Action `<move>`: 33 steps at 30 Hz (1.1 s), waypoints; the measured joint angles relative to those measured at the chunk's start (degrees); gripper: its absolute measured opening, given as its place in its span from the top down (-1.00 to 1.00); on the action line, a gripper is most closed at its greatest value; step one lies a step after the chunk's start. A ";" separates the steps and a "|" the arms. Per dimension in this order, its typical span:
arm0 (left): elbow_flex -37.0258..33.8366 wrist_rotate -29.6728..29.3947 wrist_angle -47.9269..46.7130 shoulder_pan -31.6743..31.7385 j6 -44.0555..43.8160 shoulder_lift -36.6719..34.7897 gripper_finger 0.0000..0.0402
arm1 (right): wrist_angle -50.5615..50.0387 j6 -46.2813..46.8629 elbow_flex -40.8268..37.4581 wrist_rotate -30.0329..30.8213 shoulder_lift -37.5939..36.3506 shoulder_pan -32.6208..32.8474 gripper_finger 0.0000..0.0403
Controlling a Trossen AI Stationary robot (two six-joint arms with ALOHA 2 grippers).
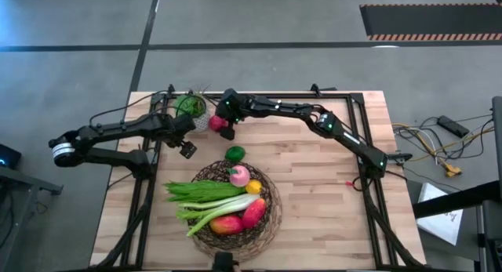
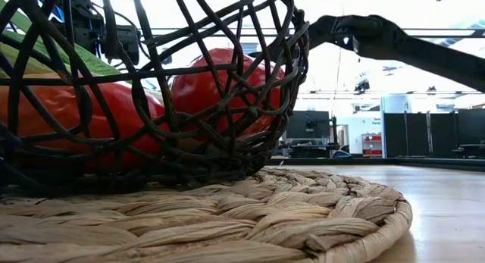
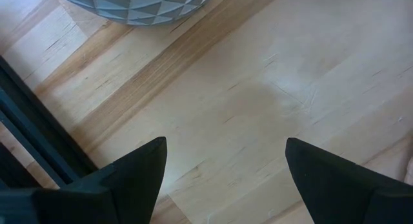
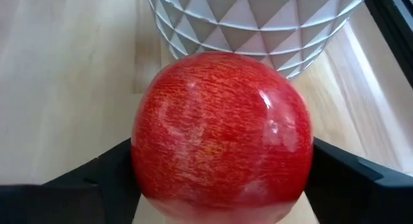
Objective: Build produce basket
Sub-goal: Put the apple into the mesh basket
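Left gripper (image 1: 187,149) hangs over bare table (image 1: 314,194) at the far left, near the potted plant (image 1: 190,106). Its wrist view shows both fingers (image 3: 129,179) spread wide apart with only wood between them, and the faceted white pot (image 3: 139,4) at the edge; nothing is held.

The basket (image 1: 271,217) sits at the near middle of the table. From above it holds the leafy bunch (image 1: 200,192), leek (image 1: 216,212), peach (image 1: 239,175), lemon (image 1: 253,187) and two red-orange fruits (image 1: 253,213). The low view reveals a woven mat (image 2: 303,217) under the basket and shows the red-orange fruits through the weave; it also catches an arm (image 2: 394,43) overhead.

The lime (image 1: 234,154) lies on the table just beyond the basket's far rim.

Right gripper (image 1: 227,129) reaches across to the far left-centre, beside the potted plant. From above the red apple (image 1: 217,123) is only partly seen at its tip. The right wrist view settles it: the apple fills the space between the fingers (image 4: 90,185), which press against both of its sides, with the white pot directly behind it.
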 joint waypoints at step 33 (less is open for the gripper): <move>0.00 0.00 0.00 0.00 0.00 0.00 -0.49 | 10.37 15.95 -42.40 -1.83 -43.42 14.52 -0.57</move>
